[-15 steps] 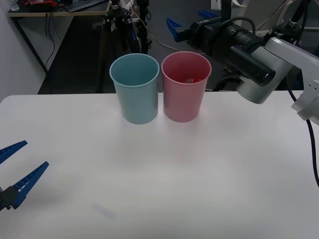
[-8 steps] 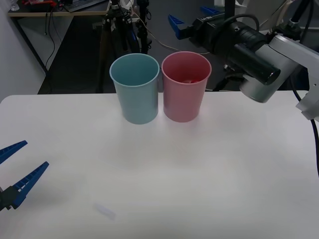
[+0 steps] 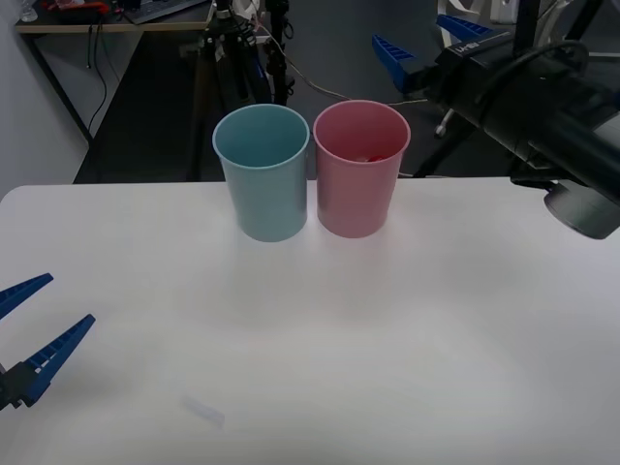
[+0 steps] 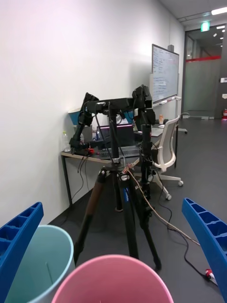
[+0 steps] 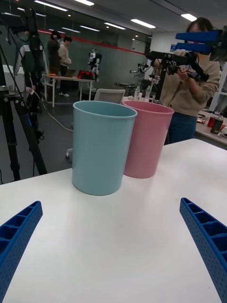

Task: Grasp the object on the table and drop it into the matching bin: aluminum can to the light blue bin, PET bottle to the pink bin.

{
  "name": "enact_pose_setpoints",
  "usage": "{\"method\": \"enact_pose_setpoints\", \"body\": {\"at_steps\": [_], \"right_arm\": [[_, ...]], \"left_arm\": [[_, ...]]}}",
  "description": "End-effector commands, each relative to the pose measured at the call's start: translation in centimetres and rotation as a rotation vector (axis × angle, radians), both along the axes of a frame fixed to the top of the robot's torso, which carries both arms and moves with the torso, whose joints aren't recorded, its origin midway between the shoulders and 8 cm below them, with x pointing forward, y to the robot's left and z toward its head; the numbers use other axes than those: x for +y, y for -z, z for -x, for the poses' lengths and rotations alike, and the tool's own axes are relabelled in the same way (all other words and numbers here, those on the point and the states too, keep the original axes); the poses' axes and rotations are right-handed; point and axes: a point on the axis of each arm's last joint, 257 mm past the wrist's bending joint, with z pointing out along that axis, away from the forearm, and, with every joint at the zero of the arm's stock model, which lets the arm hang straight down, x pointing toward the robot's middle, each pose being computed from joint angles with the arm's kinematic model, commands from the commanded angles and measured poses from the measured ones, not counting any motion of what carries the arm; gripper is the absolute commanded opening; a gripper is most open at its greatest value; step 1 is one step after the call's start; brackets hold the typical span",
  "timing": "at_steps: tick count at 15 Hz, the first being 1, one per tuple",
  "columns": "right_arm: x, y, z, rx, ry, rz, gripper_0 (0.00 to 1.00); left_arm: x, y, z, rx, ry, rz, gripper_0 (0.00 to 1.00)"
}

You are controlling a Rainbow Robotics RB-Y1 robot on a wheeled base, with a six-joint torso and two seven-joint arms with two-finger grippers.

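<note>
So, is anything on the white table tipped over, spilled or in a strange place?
Nothing stands out. The tall light blue plastic bin and the matching pink bin stand upright side by side on the white tabletop.

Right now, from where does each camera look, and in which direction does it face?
Front view: above the arms, facing down at the table; left gripper low at left, right gripper raised near the pink bin.
Right wrist view: above and to the right of the pink bin, facing the room; open fingers.
Left wrist view: low over the table, facing both bins; open fingers.
Shared: the light blue bin, pink bin.
</note>
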Motion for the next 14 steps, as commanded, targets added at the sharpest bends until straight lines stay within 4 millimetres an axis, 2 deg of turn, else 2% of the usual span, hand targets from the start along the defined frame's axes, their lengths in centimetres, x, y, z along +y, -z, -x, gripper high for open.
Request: {"method": "enact_pose_setpoints", "body": {"at_steps": [1, 4, 9, 14], "right_arm": [[-2.1, 0.4, 2.7, -0.001, -0.010, -0.005, 1.00], [-4.5, 0.7, 5.3, -0.021, 0.008, -0.002, 1.00], [-7.5, 1.9, 7.2, -0.032, 0.060, 0.013, 1.00], [-9.9, 4.5, 9.1, 0.004, 0.074, 0.010, 1.00]], "left_arm": [[0.0, 0.0, 0.0, 0.000, 0.000, 0.000, 1.00], [0.0, 0.0, 0.0, 0.000, 0.000, 0.000, 1.00], [0.0, 0.0, 0.0, 0.000, 0.000, 0.000, 1.00], [0.0, 0.0, 0.0, 0.000, 0.000, 0.000, 1.00]]}}
